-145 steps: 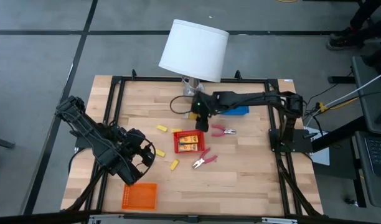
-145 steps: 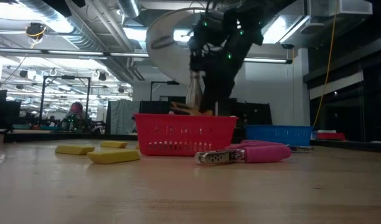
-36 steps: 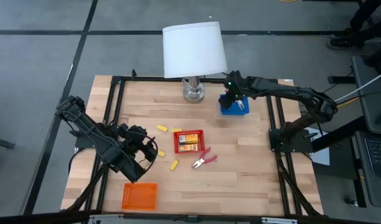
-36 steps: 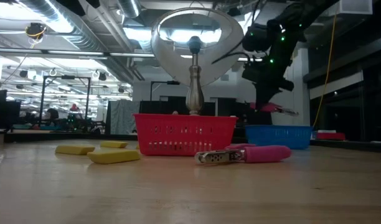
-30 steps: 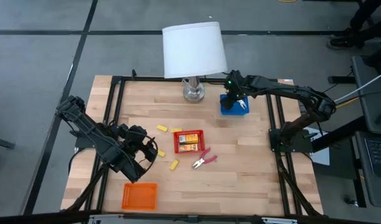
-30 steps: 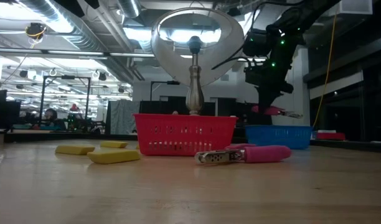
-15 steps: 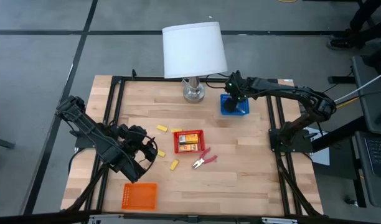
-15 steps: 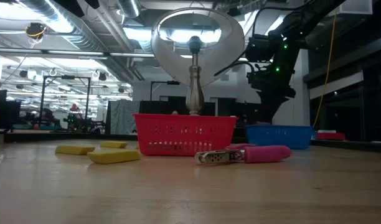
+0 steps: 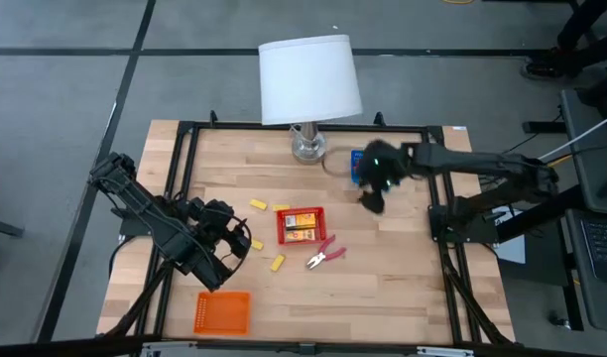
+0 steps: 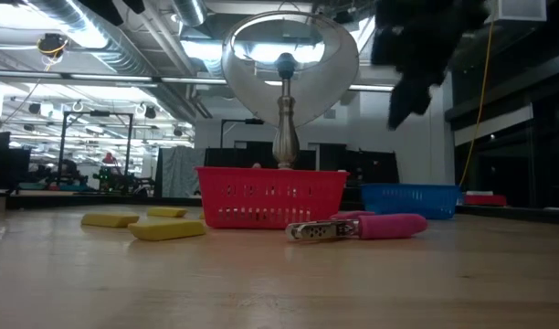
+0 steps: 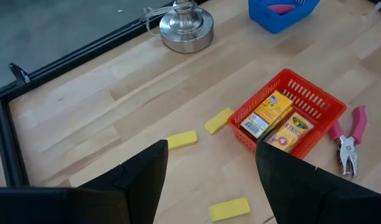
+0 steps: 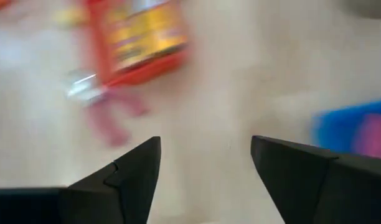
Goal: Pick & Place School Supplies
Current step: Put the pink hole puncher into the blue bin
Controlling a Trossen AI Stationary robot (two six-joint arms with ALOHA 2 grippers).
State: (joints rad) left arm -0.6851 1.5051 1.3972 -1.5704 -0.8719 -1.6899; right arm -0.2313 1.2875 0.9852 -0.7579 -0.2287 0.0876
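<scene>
The tabletop (image 9: 383,288) is pale butcher-block wood, laid in long planks inside a black metal frame. Near its middle sits a red tray (image 9: 301,225), square, of slotted plastic, with two orange-yellow oblong boxes (image 11: 276,119) lying flat inside it side by side, their printed faces up and their long axes parallel. Just beside the tray, on its near right corner, lies a pink-handled metal tool (image 9: 323,254), flat on the wood and set on a diagonal, its bright metal nose away from the tray and its two pink handles splayed toward it. Four pale yellow stubby blocks lie flat on the tray's left side: two at its far left corner (image 9: 258,204) and two nearer the front (image 9: 277,263), each turned at its own angle. A second pink tool (image 11: 281,8) rests inside the blue mesh tray (image 9: 357,164) at the far right, near the lamp (image 9: 308,84) with its smooth white shade and polished silver base. An orange slotted tray (image 9: 222,312) sits at the front left.

The right gripper (image 9: 373,200) hangs above bare wood between the blue and red trays, its jaws spread wide and holding nothing. The left gripper (image 9: 227,253) waits at the left, just beside the nearer yellow blocks, its jaws also apart and empty.
</scene>
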